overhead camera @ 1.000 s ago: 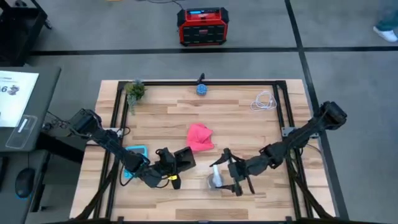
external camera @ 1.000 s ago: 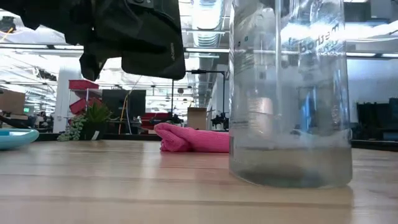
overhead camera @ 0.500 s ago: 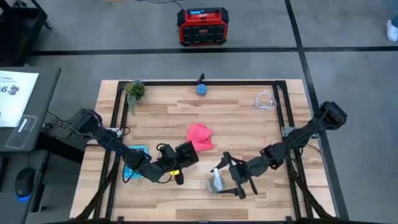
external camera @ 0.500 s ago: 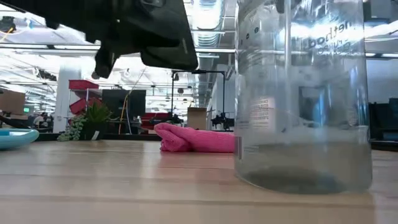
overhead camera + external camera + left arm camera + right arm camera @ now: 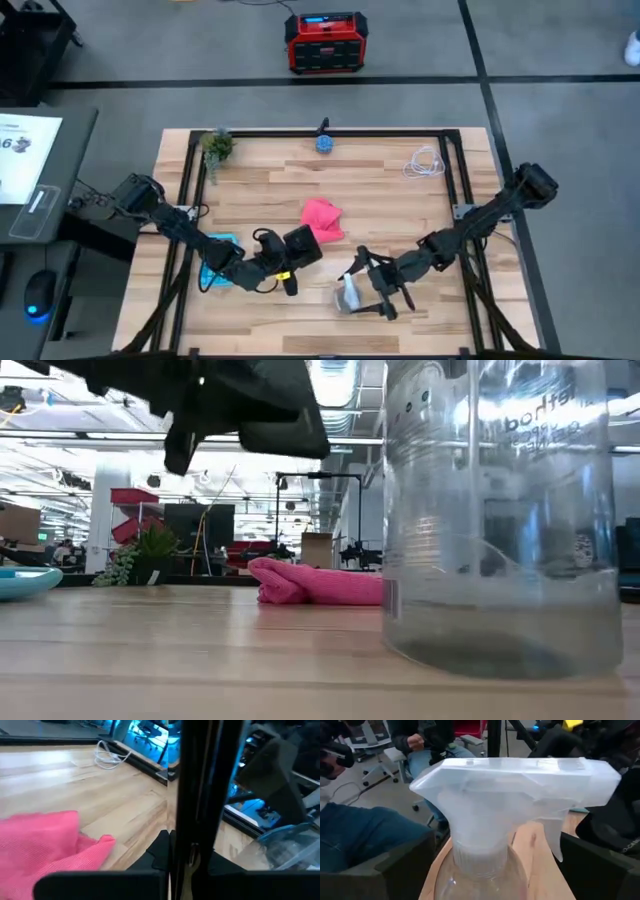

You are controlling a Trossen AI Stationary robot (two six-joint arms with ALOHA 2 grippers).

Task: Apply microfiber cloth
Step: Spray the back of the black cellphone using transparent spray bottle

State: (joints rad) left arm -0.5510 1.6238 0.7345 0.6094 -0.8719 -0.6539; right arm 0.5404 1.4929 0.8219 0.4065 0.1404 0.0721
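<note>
A wooden table (image 5: 400,200) seen from above fills the middle of the frame, with two dark robot arms reaching in from the lower left and lower right. The pink-red microfiber cloth (image 5: 321,219) lies crumpled near the centre of the table, untouched by either arm, so the task looks to be at its start: the cloth has not yet been picked up or pressed to anything, and the whole wiping step appears to remain. The cloth is a loosely folded heap; in the overhead view its long axis runs roughly from the top of the frame toward the bottom, leaning slightly to the lower right, and in the level view it shows as a low flat bundle at mid-frame. The left gripper (image 5: 297,250) hangs above the table just to the lower left of the cloth, close to it but not touching; whether its fingers are spread or closed cannot be told from these pictures. A light blue object (image 5: 215,249) lies under the left arm toward the lower left. The right gripper (image 5: 365,285) sits at the lower centre, its fingers spread open on either side of a clear spray bottle (image 5: 347,292), which stands upright on the wood and looms large at the right of the level view.
</note>
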